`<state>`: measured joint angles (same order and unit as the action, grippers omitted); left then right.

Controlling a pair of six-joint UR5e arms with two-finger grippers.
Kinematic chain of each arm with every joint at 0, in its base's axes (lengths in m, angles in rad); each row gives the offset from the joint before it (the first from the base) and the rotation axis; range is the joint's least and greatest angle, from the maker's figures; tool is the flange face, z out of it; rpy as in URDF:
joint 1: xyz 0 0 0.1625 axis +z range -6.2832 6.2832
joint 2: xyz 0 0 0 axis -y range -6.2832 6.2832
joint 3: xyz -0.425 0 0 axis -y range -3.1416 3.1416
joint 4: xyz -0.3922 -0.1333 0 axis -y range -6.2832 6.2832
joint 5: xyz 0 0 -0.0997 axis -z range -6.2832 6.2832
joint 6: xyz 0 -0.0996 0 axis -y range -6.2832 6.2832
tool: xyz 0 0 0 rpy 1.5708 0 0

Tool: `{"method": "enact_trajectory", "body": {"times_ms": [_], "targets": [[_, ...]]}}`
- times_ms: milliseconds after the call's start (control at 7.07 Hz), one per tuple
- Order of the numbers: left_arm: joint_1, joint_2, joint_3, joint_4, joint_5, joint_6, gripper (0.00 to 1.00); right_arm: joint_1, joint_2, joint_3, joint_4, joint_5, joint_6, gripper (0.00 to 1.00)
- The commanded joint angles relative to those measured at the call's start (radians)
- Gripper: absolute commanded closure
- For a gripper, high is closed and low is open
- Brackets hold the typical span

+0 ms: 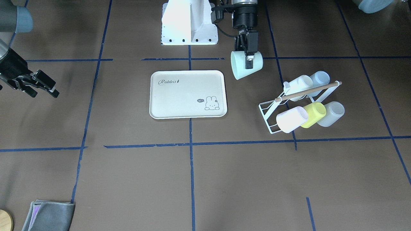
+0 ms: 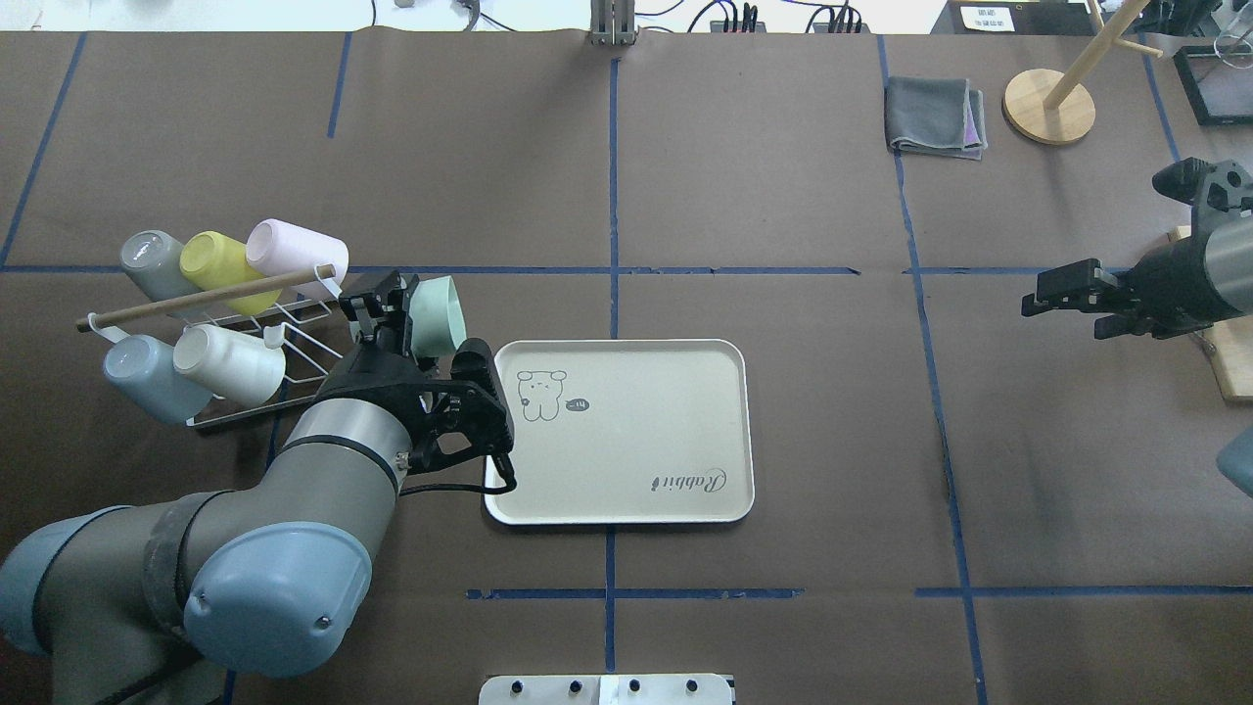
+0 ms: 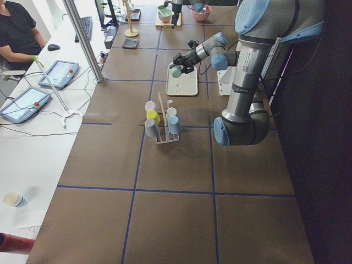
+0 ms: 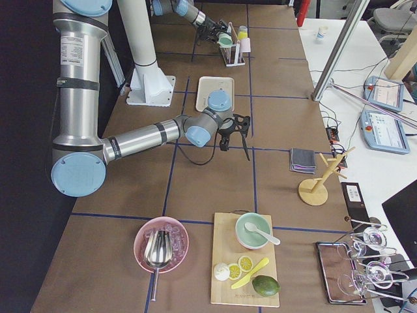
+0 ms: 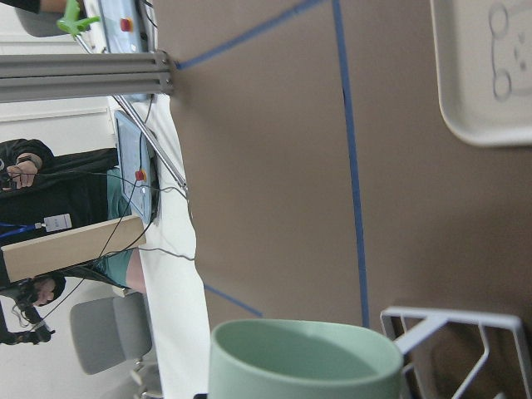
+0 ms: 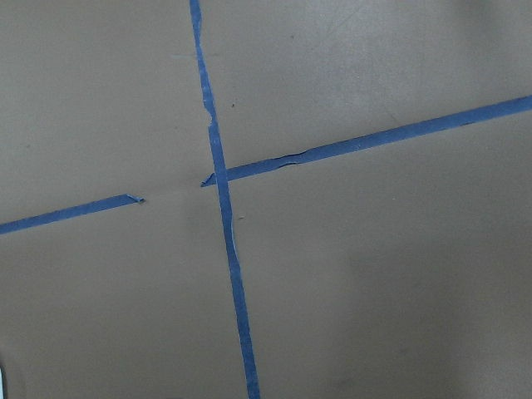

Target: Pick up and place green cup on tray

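My left gripper is shut on the pale mint green cup. It holds the cup tilted above the table, between the rack and the cream "Rabbit" tray. From overhead, the green cup hangs just off the tray's left far corner. The left wrist view shows the cup's rim at the bottom and a tray corner at the top right. My right gripper hovers open and empty far to the right of the tray.
A white wire rack with a wooden bar holds several cups lying on their sides, among them a yellow-green one and a pink one. A folded grey cloth and a wooden stand sit at the far right. A person sits at a side desk.
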<state>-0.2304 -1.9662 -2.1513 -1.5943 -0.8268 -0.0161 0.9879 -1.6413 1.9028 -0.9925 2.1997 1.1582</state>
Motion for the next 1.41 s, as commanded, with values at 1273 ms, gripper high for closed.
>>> {"method": "enact_trajectory", "body": {"times_ms": [1273], "targets": [[0.049, -0.186, 0.75, -1.335, -0.002, -0.478, 0.51, 0.193, -0.022, -0.021, -0.1, 0.127, -0.216, 0.0]]}}
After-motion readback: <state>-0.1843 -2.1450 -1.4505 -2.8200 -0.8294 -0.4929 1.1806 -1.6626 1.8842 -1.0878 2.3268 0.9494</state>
